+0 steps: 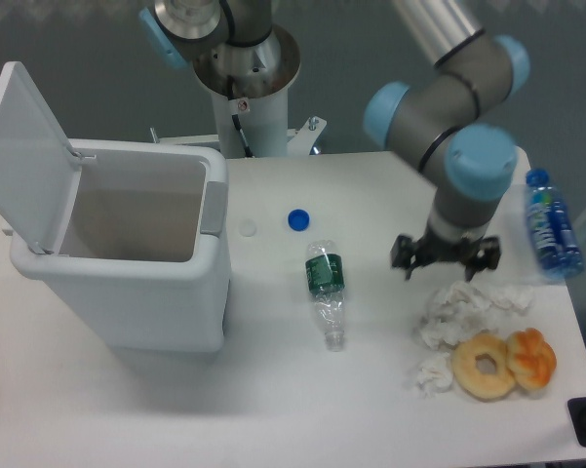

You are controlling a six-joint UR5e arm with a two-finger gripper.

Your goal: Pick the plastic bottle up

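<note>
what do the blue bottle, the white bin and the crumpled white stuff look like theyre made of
The blue-label bottle looks like thin clear plastic, blue-tinted and see-through around a glossy wrap. The bin seems to be rigid moulded plastic: smooth, matte white walls and a hinged lid. The crumpled wad is probably tissue or paper towel, judging by its soft, irregular creases.

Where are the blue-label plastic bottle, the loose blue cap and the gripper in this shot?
plastic bottle [549, 228], fixed camera, on its blue label.
loose blue cap [297, 220], fixed camera, on its top.
gripper [446, 259], fixed camera, midway between its fingertips.
</note>
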